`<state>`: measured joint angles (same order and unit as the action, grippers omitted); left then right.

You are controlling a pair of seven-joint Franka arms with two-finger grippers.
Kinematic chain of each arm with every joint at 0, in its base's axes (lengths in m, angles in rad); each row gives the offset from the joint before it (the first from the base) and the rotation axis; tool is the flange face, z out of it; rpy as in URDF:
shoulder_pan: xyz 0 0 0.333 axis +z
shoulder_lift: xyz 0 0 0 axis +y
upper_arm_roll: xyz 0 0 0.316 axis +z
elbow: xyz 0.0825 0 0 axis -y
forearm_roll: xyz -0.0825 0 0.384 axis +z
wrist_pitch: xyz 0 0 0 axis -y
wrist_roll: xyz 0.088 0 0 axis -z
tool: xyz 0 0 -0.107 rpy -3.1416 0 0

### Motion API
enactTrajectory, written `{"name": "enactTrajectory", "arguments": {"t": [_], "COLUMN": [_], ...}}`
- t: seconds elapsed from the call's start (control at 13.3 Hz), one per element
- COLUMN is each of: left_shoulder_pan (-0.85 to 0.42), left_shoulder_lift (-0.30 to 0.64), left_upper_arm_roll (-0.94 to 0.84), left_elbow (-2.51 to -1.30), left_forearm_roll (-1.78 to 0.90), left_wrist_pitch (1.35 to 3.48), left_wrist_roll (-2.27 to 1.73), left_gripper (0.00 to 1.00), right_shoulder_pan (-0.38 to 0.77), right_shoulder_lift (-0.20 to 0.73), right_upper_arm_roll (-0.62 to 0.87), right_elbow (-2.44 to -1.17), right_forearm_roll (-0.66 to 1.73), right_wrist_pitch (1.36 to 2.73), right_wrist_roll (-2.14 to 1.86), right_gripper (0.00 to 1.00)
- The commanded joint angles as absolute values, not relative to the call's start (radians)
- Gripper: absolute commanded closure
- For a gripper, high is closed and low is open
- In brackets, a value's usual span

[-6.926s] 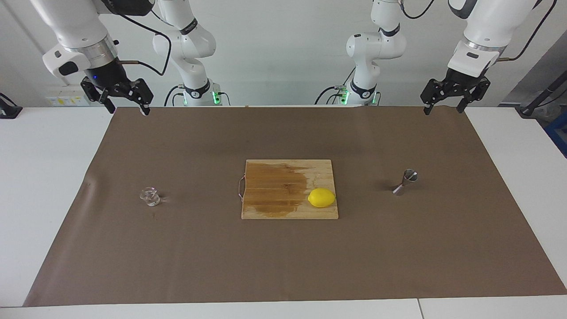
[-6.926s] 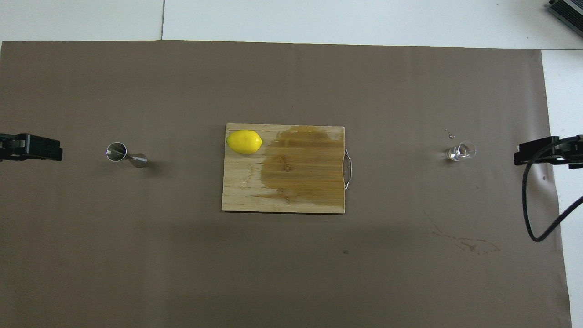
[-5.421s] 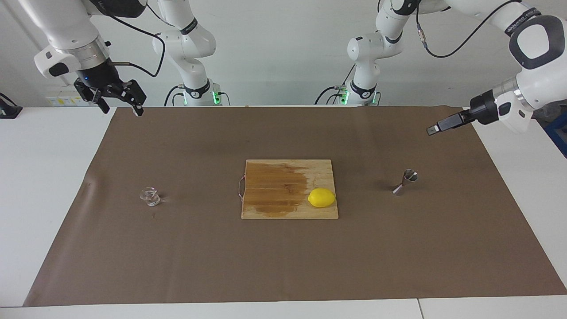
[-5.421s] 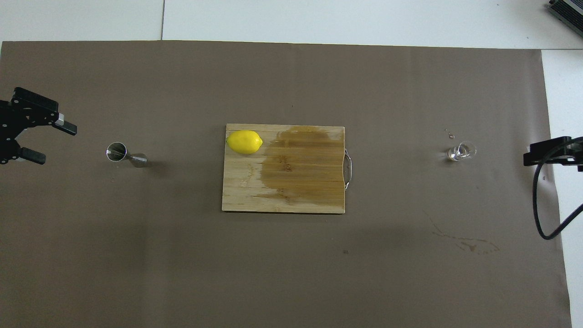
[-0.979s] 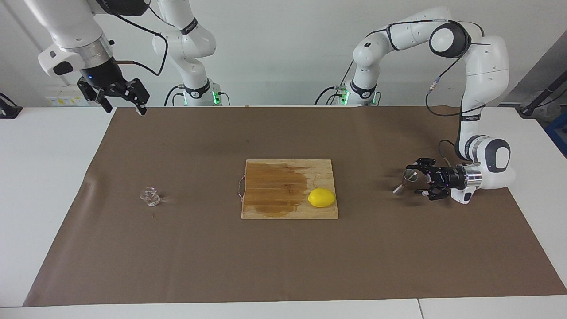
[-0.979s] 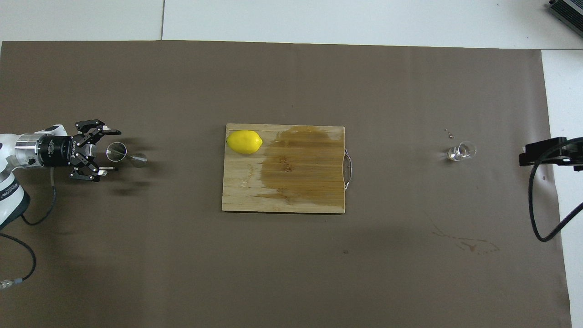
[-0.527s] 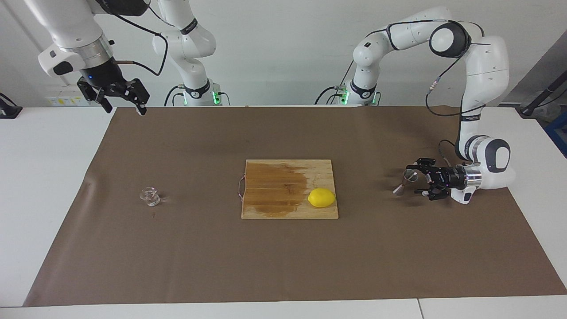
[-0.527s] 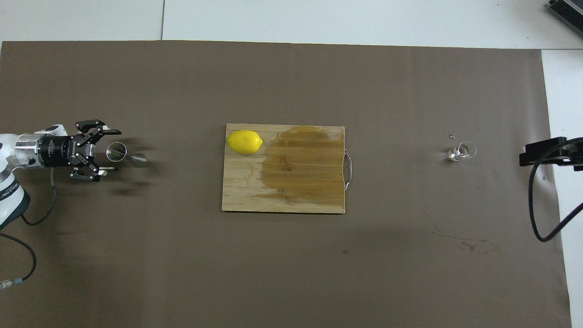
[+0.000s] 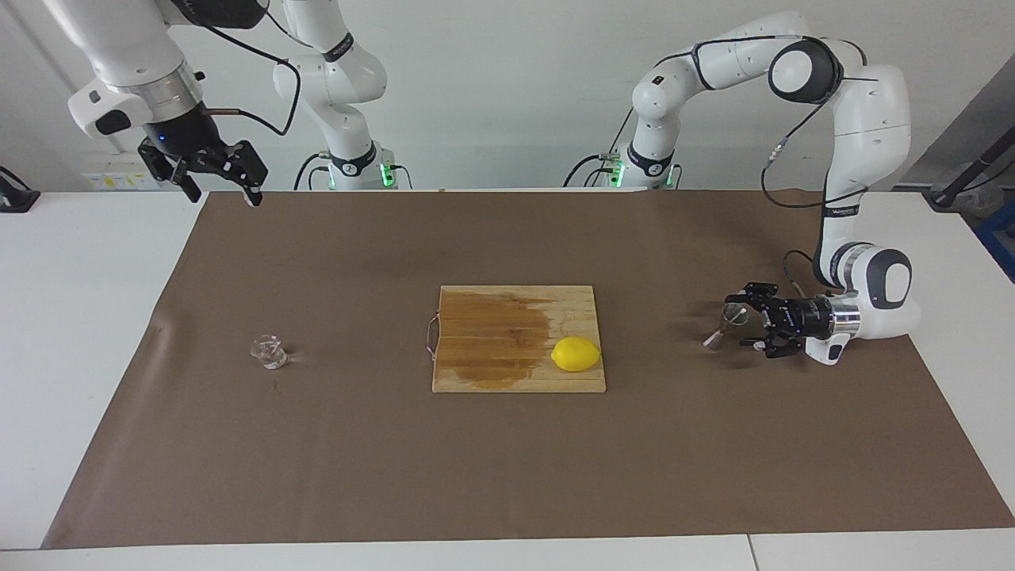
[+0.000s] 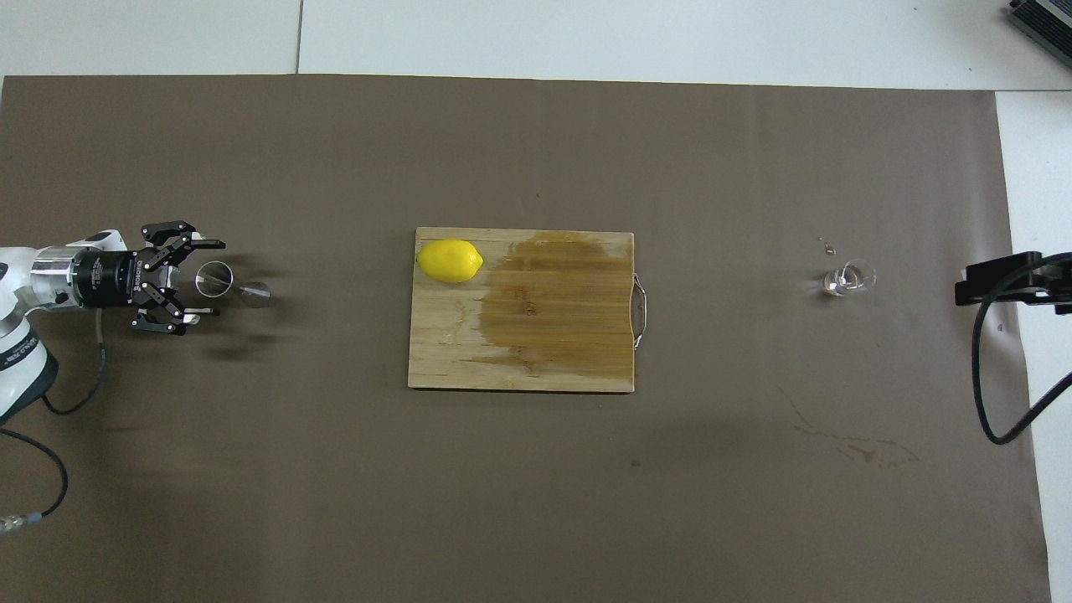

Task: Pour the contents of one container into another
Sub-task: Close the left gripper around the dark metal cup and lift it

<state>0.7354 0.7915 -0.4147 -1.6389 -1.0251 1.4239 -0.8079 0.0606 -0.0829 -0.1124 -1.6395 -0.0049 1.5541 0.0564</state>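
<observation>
The steel hourglass jigger (image 9: 714,339) (image 10: 251,293) stands on the brown paper toward the left arm's end of the table. My left gripper (image 9: 736,322) (image 10: 219,278) lies level, low over the paper, and is open. Its fingers stand on either side of the jigger's upper cup, and I see no contact. The small clear glass vessel (image 9: 270,351) (image 10: 847,279) sits alone toward the right arm's end, with a little liquid in it. My right gripper (image 9: 224,194) waits open, raised over the paper's corner by the right arm's base.
A wooden cutting board (image 9: 492,373) (image 10: 452,352) with a dark wet patch lies mid-table. A yellow lemon (image 9: 576,354) (image 10: 450,260) rests on its corner facing the jigger. Faint stains (image 10: 863,448) mark the paper nearer to the robots than the glass.
The left arm has come down from its raised pose to the jigger's level and crept slightly closer to it in the last second. The right arm has barely moved.
</observation>
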Motion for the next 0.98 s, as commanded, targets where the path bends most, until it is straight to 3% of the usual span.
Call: {"name": "enactTrajectory", "arguments": {"t": [0.0,0.23,0.38,0.9], "left_shoulder_pan": [0.758,0.767,0.767,0.767], "left_shoulder_lift": [0.792,0.792,0.793,0.793], "left_upper_arm_roll": [-0.437,-0.439,-0.44,-0.44], "left_elbow": [-1.66,-1.66,-1.66,-1.66], "left_forearm_roll": [-1.023,-1.031,-1.032,-1.032], "left_wrist_pitch": [1.433,1.43,1.43,1.436], "left_wrist_roll": [-0.79,-0.79,-0.779,-0.759], "left_gripper": [0.04,0.05,0.19,0.36], "right_shoulder_pan": [0.061,0.061,0.061,0.061], "right_shoulder_lift": [-0.106,-0.106,-0.106,-0.106], "right_upper_arm_roll": [-0.114,-0.114,-0.114,-0.114], "right_elbow": [-1.666,-1.666,-1.666,-1.666], "right_forearm_roll": [0.014,0.014,0.014,0.014], "right_wrist_pitch": [1.569,1.569,1.568,1.568], "right_wrist_roll": [0.066,0.066,0.066,0.066], "right_gripper": [0.0,0.0,0.0,0.0]}}
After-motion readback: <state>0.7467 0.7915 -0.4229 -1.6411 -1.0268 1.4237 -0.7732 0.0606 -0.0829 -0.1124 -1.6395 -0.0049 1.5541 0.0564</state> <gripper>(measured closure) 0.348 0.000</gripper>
